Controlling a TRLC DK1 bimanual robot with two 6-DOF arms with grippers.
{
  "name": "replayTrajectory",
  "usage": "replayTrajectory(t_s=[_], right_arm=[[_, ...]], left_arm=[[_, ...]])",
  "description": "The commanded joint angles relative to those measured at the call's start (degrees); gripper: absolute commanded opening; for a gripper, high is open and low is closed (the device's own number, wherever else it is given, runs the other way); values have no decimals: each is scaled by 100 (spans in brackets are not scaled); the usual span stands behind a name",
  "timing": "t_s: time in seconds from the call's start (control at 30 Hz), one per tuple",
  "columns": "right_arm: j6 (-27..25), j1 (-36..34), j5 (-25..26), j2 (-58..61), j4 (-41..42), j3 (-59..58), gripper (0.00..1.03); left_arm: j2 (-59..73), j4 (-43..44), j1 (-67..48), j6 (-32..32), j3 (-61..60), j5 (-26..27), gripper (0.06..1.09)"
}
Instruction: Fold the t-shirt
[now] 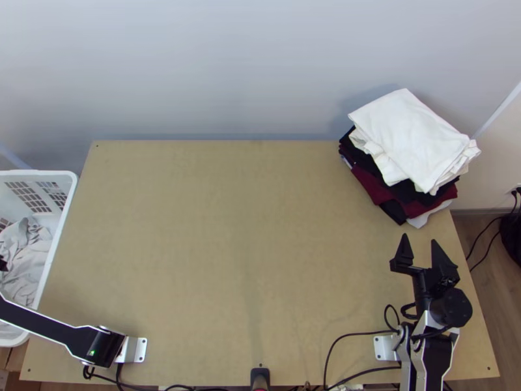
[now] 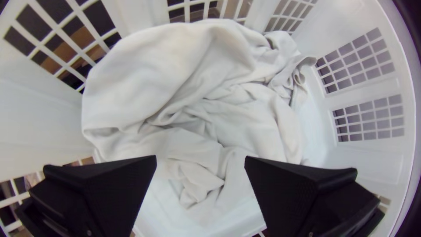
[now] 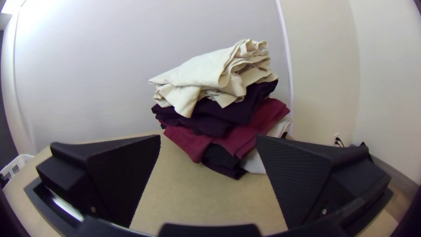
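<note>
Over at the left edge of the top view, the left gripper (image 1: 2,264) has its fingers spread wide above the pale cloth (image 1: 29,251), which lies bunched in the white basket (image 1: 60,174), though I can't tell from here whether it's one piece or several. The right gripper (image 1: 420,238) is at the lower right of the frame, its fingers parted too and pointing up toward the stack of folded clothes (image 1: 410,137) at the upper right, cream on top with black and dark red beneath, on the wooden table (image 1: 228,260).
</note>
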Motion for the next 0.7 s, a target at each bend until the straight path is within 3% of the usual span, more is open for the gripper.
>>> replayTrajectory(t_s=[0.0, 0.33, 0.37, 0.4, 0.43, 0.47, 0.57, 0.67], right_arm=[[70, 19, 54, -21, 96, -57, 98], [70, 19, 54, -21, 96, -57, 98], [70, 19, 54, -21, 96, -57, 98], [70, 19, 54, -21, 96, -57, 98], [70, 19, 54, -21, 96, -57, 98], [70, 19, 54, -21, 96, -57, 98], [70, 19, 54, -21, 96, -57, 98], [70, 19, 54, -21, 96, -57, 98]], left_arm=[[642, -4, 70, 239, 490, 34, 103], [1416, 946, 167, 889, 552, -71, 102], [1460, 1069, 167, 924, 552, -71, 91], [1477, 1200, 185, 942, 552, -62, 67], [1460, 1367, 185, 1003, 552, -62, 31], [1433, 1570, 185, 1082, 569, -54, 9], [1126, 1473, 158, 1381, 560, 8, 10], [493, 1350, 158, 968, 560, 395, 10]])
